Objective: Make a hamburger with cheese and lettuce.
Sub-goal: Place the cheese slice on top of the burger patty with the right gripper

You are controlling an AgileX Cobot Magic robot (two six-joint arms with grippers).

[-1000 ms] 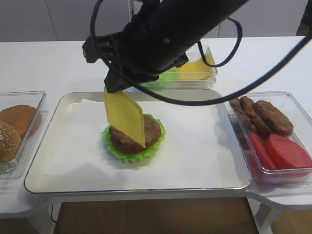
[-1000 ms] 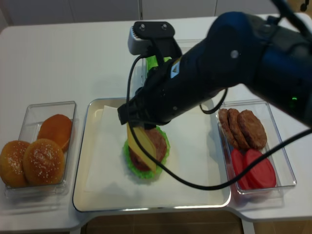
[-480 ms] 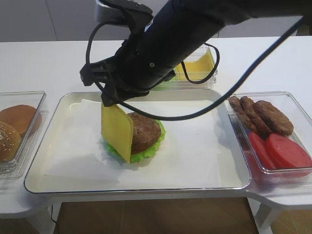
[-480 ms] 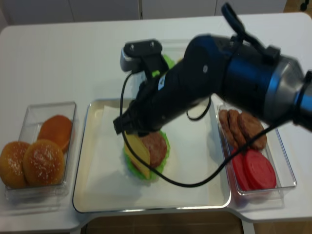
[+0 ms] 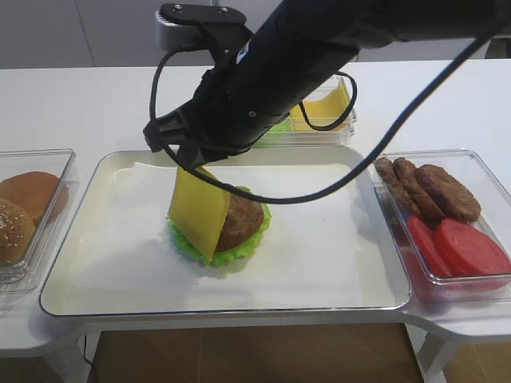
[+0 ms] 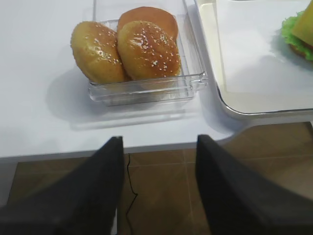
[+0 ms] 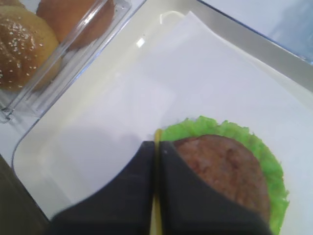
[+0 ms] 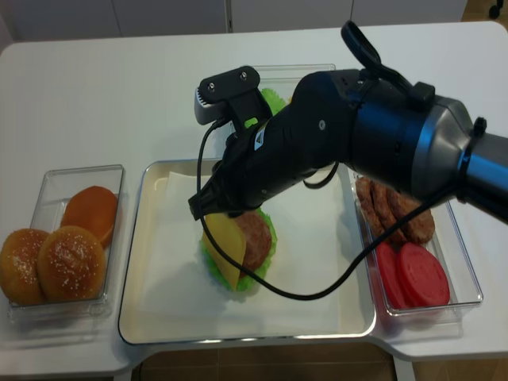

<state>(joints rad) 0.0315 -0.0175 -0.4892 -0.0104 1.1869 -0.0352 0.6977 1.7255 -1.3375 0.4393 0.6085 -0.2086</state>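
- Exterior high view: right gripper point(image 5: 190, 163) pinched tight on the top edge of the cheese point(image 5: 198, 213); slice hanging tilted, its lower part draped against the left side of the hamburger point(image 5: 233, 225)
- Hamburger: patty on lettuce point(image 5: 239, 251), on white paper in the tray point(image 5: 375, 299); tray between the bun box point(image 5: 60, 163) and the patty-and-tomato box point(image 5: 479, 163)
- Right wrist view: fingers point(image 7: 127, 191) pressed together with a thin yellow edge of cheese point(image 7: 156, 142) between them; patty point(image 7: 225, 169) and lettuce point(image 7: 205, 126) just right of the fingertips
- Left wrist view: left gripper point(image 6: 159, 147) spread wide, holding nothing, hovering off the table edge near the buns point(image 6: 124, 49)
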